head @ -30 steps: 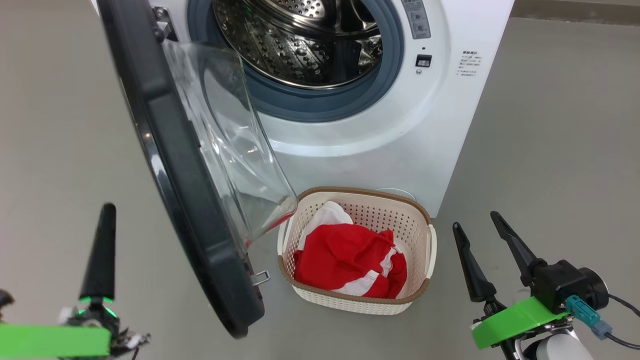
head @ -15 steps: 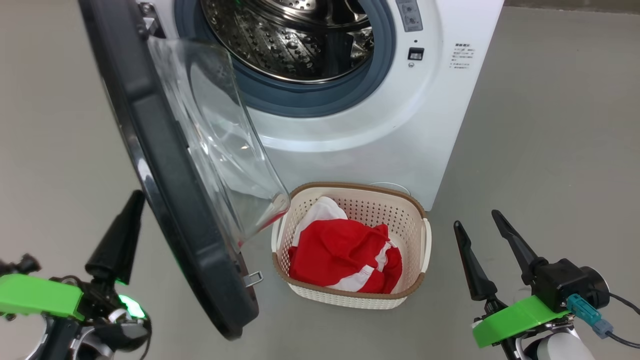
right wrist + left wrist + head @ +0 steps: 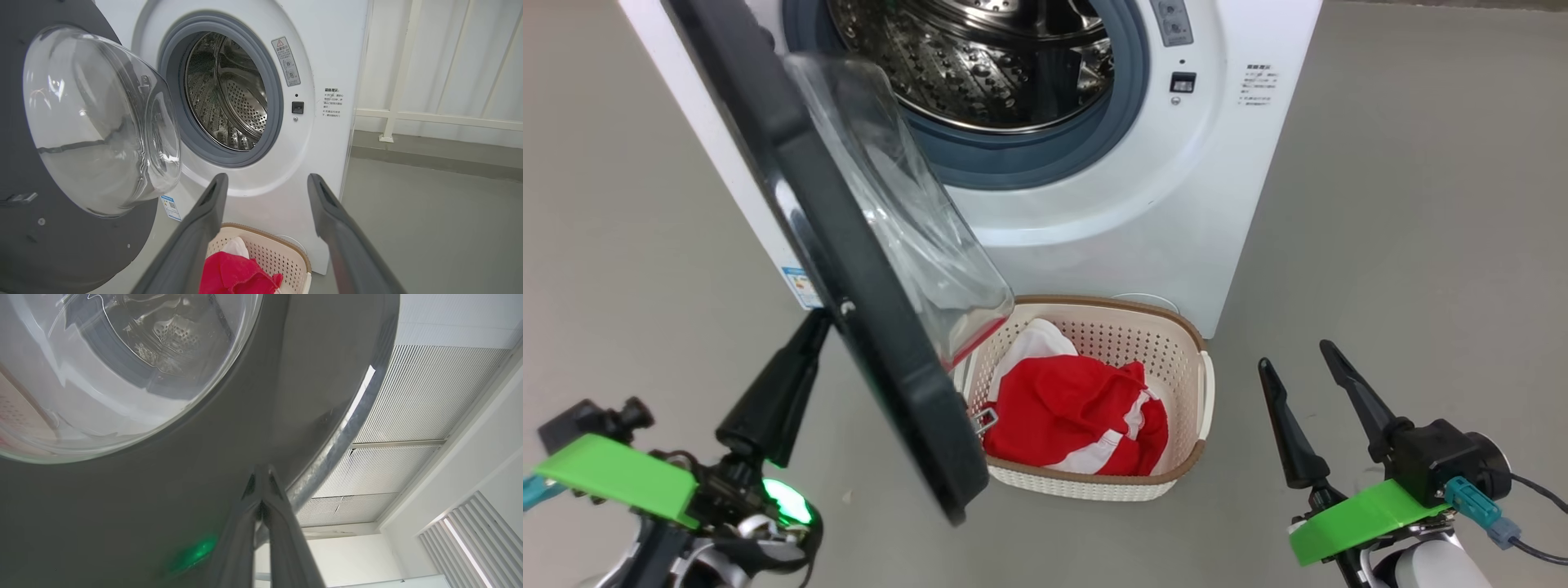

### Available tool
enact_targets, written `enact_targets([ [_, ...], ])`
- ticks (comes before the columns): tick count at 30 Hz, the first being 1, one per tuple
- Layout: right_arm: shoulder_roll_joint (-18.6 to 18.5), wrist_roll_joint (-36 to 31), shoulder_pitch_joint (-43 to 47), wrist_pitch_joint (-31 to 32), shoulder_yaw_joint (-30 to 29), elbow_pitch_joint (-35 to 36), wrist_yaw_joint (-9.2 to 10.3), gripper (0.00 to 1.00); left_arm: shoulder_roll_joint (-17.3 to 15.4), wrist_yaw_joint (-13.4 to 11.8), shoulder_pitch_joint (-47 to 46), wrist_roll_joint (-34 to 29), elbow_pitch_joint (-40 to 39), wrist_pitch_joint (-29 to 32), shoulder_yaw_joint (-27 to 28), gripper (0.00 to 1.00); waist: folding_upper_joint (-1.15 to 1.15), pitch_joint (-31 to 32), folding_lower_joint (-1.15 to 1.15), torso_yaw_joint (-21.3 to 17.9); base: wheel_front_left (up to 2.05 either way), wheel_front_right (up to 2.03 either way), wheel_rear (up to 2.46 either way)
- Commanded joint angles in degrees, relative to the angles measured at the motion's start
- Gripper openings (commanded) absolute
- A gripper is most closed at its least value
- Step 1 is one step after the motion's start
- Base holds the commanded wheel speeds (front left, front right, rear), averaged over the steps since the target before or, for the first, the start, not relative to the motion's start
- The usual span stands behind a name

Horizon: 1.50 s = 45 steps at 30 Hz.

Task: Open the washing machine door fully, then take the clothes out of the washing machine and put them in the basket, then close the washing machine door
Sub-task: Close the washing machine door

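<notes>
Door: the washing machine door (image 3: 866, 310) has swung a little toward the washing machine (image 3: 1143, 245); it is half open.
Left gripper (image 3: 813, 331): fingers pressed together, tip now seemingly against the door's outer face.
Right gripper (image 3: 1294, 355): fingers spread, holding nothing.
Clothes (image 3: 1062, 408): in the basket (image 3: 1094, 304) before the machine.
Meaning: unloading looks done; closing has begun.

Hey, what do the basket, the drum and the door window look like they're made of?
Basket: probably moulded plastic, matte cream, evenly perforated walls. Drum: likely stainless steel, mirror-bright with punched holes. Door window: clear and glossy with reflections, glass or hard plastic.
</notes>
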<state>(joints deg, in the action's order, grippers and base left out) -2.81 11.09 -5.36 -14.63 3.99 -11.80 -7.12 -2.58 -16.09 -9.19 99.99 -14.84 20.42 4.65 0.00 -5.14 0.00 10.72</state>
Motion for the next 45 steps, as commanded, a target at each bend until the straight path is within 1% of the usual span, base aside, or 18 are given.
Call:
enact_targets([
  [1, -0.07, 0.80, -2.15, -0.37, 1.46, 1.14, -0.36, 1.00, -0.55, 0.93, -0.77, 0.32, -1.86, 0.47, 0.97, 0.00, 0.00, 0.00, 0.00, -0.24, 0.00, 0.00, 0.00],
  [6, -0.07, 1.05, -2.28, -0.37, 1.78, 0.97, -0.36, 1.00, -0.47, 2.98, -1.52, 0.27, -0.78, 0.37, -1.14, 0.00, 0.00, -0.28, 0.00, -1.25, 0.00, 0.00, 0.00],
  [14, -0.07, 1.10, -3.05, -0.37, 1.88, 1.14, -0.36, 1.00, -0.37, 5.64, -4.31, -0.21, 3.09, -2.67, -3.02, 0.00, 0.00, -1.64, 0.00, -3.68, 0.00, 0.00, 0.00],
  [23, -0.07, 1.23, -3.86, -0.37, 1.58, 1.32, -0.36, 1.00, -0.33, 7.65, -7.67, 0.56, 4.56, -4.92, -4.49, 0.00, 0.00, -3.41, 0.00, -7.02, 0.00, 0.00, 0.00],
  [27, -0.07, 1.34, -4.33, -0.37, 1.39, 1.42, -0.36, 1.00, -0.32, 9.00, -9.49, 1.41, 5.75, -5.89, -4.54, 0.00, 0.00, -4.22, 0.00, -8.37, 0.00, 0.00, 0.00],
  [31, -0.07, 1.36, -4.79, -0.37, 1.41, 1.57, -0.36, 1.00, -0.31, 10.20, -11.61, 5.19, 7.94, -6.92, -4.33, 0.00, 0.00, -5.23, 0.00, -9.66, 0.00, 0.00, 0.00],
  [33, -0.07, 1.30, -5.13, -0.37, 1.41, 1.71, -0.36, 1.00, -0.31, 10.75, -12.72, 5.85, 8.81, -6.94, -4.54, 0.00, 0.00, -5.85, 0.00, -10.33, 0.00, 0.00, 0.00],
  [40, -0.07, 1.57, -5.67, -0.37, 1.41, 1.85, -0.36, 1.00, -0.31, 12.42, -16.61, 6.06, 11.46, -7.60, -4.45, 0.00, 0.00, -7.02, 0.00, -12.28, 0.00, 0.00, 0.00],
  [45, -0.07, 2.24, -5.65, -0.37, 1.18, 2.05, -0.36, 1.00, -0.31, 12.99, -18.98, 6.59, 13.03, -7.92, -4.01, 0.00, 0.00, -7.44, 0.00, -13.05, 0.00, 0.00, 0.00],
])
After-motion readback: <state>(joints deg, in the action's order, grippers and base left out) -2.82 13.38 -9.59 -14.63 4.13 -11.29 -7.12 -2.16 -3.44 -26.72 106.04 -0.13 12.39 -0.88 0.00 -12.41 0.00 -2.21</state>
